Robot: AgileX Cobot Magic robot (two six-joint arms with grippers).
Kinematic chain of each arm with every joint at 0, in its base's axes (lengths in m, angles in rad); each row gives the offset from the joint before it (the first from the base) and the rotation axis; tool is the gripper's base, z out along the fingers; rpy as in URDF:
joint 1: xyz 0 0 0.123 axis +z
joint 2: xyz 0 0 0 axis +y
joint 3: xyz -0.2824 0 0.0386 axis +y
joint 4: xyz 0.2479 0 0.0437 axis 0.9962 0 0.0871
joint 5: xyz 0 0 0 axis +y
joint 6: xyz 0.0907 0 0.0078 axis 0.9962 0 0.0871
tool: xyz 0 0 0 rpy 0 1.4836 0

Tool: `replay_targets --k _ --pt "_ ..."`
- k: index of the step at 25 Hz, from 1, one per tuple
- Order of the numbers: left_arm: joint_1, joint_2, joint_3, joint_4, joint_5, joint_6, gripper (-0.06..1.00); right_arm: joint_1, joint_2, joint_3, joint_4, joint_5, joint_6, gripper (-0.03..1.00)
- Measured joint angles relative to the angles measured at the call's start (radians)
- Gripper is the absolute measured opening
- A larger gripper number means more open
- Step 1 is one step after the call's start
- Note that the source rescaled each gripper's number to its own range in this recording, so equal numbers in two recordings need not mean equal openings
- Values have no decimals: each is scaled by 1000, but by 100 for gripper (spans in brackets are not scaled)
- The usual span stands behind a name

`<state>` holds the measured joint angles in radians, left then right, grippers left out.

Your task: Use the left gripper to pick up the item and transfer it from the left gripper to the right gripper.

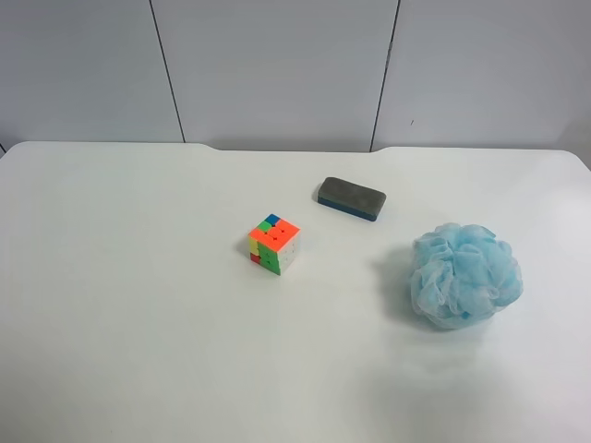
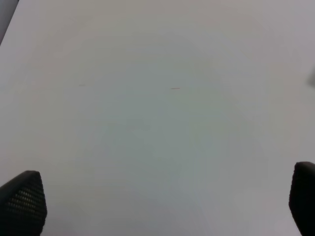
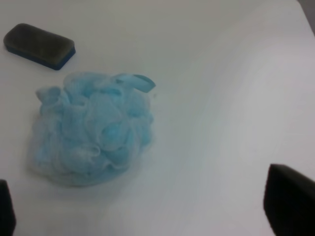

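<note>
left gripper [image 2: 157, 206]: black fingertips, dotted grip texture on one pad. right gripper [image 3: 147, 206]: plain dark fingertips, blurred.

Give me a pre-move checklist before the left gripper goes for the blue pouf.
1. Left gripper open and empty: ok.
2. Right gripper open and empty: ok.
3. Pouf free on the table, touching nothing else: ok.
4. Eraser and cube apart from the pouf: ok.
5. Pouf in the left wrist view: not ok, only bare table.
6. Arm positions in the high view: cannot tell, neither shows.
</note>
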<state>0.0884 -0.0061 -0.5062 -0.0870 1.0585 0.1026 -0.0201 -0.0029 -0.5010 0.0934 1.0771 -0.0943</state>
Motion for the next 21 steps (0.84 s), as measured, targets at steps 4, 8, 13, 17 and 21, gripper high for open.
replay_targets --k 4,8,13,17,21 --pt "0 0 0 0 0 0 100 0 0 0 0 0 0 100" --pt "0 0 0 0 0 0 100 0 0 0 0 0 0 100" --pt "0 0 0 0 0 0 100 0 0 0 0 0 0 100" --pt "0 0 0 0 0 0 100 0 0 0 0 0 0 100" --pt "0 0 0 0 0 0 100 0 0 0 0 0 0 100"
